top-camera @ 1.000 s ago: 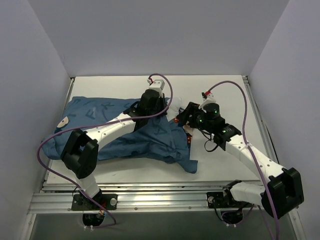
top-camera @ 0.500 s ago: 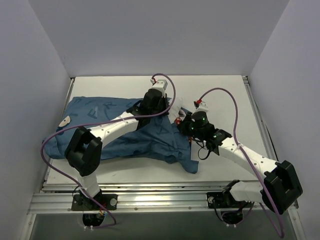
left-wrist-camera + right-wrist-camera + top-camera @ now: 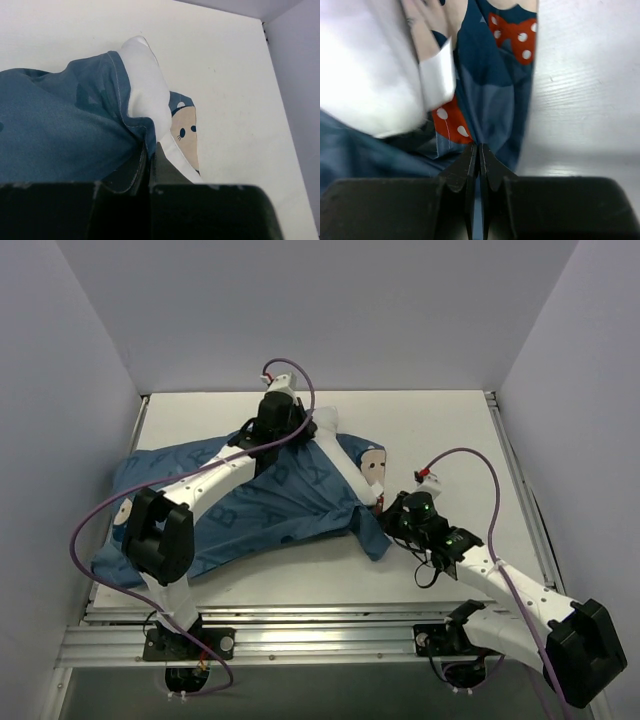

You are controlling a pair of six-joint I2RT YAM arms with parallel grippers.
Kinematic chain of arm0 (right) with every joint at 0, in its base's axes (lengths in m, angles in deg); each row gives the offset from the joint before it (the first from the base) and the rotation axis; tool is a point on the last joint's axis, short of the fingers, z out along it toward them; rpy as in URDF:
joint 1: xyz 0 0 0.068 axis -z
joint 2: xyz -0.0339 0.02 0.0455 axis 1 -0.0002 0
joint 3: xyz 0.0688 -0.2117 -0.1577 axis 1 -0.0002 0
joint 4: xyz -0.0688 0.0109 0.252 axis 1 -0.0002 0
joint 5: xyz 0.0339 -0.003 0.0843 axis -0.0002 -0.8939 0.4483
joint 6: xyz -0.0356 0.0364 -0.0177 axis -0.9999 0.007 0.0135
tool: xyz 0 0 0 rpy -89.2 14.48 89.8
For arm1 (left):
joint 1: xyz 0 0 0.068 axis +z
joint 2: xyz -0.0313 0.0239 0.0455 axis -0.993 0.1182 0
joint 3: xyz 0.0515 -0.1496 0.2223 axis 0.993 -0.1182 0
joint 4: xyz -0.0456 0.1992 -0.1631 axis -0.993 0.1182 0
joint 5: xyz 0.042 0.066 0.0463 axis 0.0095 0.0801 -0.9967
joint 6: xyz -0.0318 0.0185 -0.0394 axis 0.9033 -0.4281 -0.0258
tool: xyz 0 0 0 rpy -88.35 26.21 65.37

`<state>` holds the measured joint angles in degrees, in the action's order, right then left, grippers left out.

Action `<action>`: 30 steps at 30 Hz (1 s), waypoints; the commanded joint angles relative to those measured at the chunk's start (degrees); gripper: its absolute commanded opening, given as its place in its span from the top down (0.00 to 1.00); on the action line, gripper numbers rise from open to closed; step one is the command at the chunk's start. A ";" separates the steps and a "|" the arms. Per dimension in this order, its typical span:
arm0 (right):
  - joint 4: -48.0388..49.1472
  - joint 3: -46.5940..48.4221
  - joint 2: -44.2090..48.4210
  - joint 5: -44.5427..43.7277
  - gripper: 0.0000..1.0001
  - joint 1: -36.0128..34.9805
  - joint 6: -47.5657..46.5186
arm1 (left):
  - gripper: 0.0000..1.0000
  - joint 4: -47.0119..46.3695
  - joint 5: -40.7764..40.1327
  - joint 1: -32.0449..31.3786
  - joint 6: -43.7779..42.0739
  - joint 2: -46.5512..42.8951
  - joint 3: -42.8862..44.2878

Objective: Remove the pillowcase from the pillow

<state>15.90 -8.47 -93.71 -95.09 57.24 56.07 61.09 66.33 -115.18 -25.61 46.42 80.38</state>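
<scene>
**A:** What is the biggest thing there?

**B:** The white counter (image 3: 440, 430). Both arms reach out over it.

**A:** And the pillowcase?

**B:** The pillowcase (image 3: 250, 510) is blue with darker letters. It lies spread on the counter behind and beside the left jaws and runs across to the right jaws. Its open end sits between the two.

**A:** Where is the pillow?

**B:** The pillow (image 3: 145, 85) is inside the pillowcase. A plump white corner pokes out of the opening, just ahead of the left jaws.

**A:** How do the left jaws stand?

**B:** The left jaws are pinched together on the blue hem where it folds around that white corner. I cannot tell whether the pillow is caught with it.

**A:** And the right jaws?

**B:** The right jaws are closed tight too, with blue pillowcase cloth gathered at their tips and showing down between them.

**A:** Any smaller details?

**B:** A cartoon mouse face (image 3: 185, 130) is printed just beyond the left jaws and to their right. In the right wrist view a red polka-dot bow (image 3: 512, 30) sits further ahead of the tips. A second red dotted patch lies just above and left of those tips. A small white printed shape, blurred, lies beside that second patch at the edge of the pillow.
</scene>
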 commanded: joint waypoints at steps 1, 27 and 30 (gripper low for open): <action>-6.03 -3.74 0.96 0.94 1.00 4.44 0.46 | 0.98 -3.64 0.11 3.93 4.79 -2.51 4.39; -10.16 14.00 4.58 15.26 0.14 10.08 -16.67 | 0.10 15.14 -6.10 -2.57 0.06 -26.67 -6.15; -7.26 14.62 -0.16 16.06 0.15 10.08 -16.85 | 0.10 24.37 -12.88 -3.36 2.42 -32.38 -12.01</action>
<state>9.08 5.32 -89.19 -80.58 67.09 41.56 72.72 64.02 -118.28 -22.05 17.18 74.02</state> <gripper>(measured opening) 0.853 0.902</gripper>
